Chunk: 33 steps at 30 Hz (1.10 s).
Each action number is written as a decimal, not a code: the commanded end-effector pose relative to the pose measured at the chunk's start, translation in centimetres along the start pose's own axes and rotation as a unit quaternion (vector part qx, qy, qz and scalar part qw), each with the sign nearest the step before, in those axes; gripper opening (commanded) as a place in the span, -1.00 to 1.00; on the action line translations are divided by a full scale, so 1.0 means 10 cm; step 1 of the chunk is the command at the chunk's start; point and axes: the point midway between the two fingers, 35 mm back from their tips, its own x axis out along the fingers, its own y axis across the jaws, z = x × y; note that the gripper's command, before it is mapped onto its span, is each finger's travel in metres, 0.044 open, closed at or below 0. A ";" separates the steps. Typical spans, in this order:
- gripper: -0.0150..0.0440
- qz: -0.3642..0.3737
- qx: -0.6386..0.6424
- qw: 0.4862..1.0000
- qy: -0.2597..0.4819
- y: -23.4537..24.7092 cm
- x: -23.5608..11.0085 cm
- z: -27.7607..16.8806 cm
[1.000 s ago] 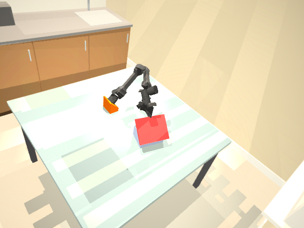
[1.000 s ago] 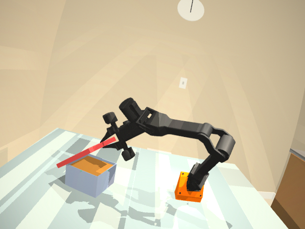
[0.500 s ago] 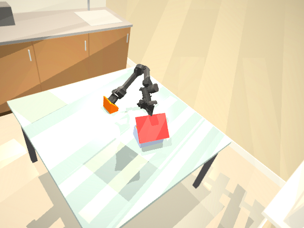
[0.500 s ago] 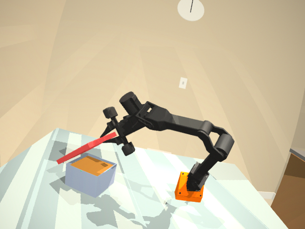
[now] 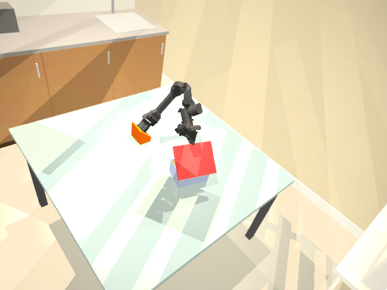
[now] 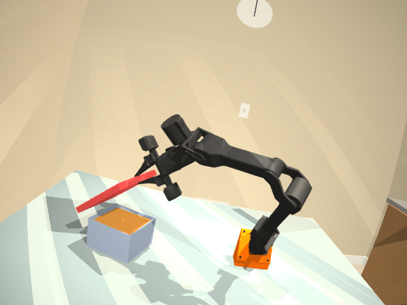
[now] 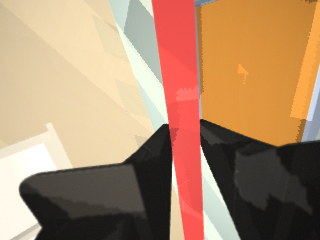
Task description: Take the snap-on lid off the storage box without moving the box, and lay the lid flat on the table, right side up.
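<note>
My pincer [image 6: 144,175] grips the red lid [image 6: 111,192] by one edge, tilted, apparently clear above the open grey box [image 6: 119,234] on the worktop [image 6: 203,262].

The arm [image 6: 249,159] arched forward from its base, gripper [image 6: 147,173] clamped on the red lid's [image 6: 113,191] edge
</note>
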 end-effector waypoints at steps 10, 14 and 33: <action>-0.49 0.004 -0.002 1.000 0.000 0.06 -0.06 0.07; -0.49 0.004 -0.003 1.000 0.000 0.04 -0.06 0.15; -0.49 0.004 -0.003 1.000 0.000 0.02 -0.09 0.53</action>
